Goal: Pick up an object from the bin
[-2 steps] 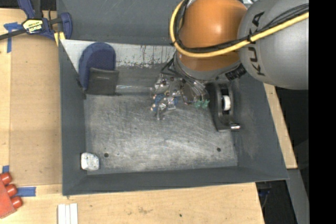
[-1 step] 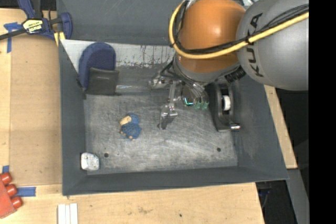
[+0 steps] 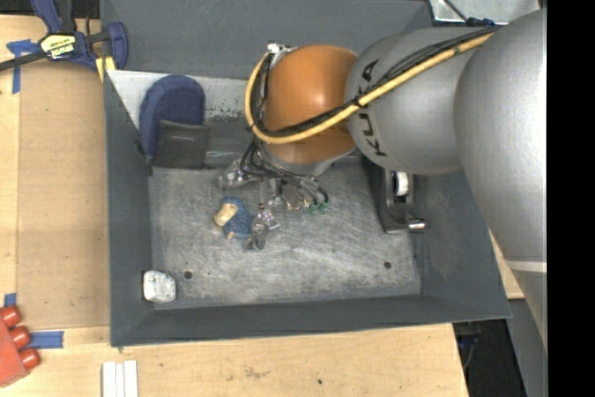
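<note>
The gripper (image 3: 271,205) is hanging low over the bin's (image 3: 279,279) middle, a tan cork (image 3: 225,215) and small blue piece (image 3: 241,224) lying just beside it; open or closed, I cannot tell

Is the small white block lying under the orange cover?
No, the white block lies alone in the bin's lower-left corner, clear of it.

In the bin (image 3: 279,23), a heap (image 3: 240,223) lies mid-floor, a block (image 3: 158,286) in the front-left corner.
</note>
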Motion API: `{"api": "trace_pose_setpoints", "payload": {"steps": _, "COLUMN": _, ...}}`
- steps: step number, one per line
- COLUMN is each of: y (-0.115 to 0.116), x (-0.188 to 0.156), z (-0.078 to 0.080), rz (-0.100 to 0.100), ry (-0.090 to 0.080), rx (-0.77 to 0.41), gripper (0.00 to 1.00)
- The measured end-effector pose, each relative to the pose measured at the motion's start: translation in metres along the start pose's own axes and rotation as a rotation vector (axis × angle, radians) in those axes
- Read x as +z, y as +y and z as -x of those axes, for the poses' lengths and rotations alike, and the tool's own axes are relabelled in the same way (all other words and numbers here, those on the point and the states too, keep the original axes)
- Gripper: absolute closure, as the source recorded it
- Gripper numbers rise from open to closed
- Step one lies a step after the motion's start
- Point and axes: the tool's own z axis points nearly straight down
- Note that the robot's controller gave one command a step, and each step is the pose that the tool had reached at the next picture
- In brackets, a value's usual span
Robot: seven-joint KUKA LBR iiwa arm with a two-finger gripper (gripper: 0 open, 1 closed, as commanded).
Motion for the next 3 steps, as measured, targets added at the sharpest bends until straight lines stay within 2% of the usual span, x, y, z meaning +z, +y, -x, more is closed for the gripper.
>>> {"api": "trace_pose_setpoints", "payload": {"steps": 1, "y": 0.003, "x": 0.016, "z": 0.013, "rz": -0.002, "ry": -0.007, "rx": -0.044, "gripper": 0.0}}
{"api": "trace_pose_setpoints", "payload": {"steps": 2, "y": 0.003, "x": 0.013, "z": 0.016, "rz": -0.002, "ry": -0.016, "rx": -0.041, "gripper": 1.0}}
{"api": "trace_pose_setpoints", "payload": {"steps": 3, "y": -0.035, "x": -0.141, "z": -0.035, "rz": -0.006, "ry": -0.012, "rx": -0.263, "gripper": 1.0}}
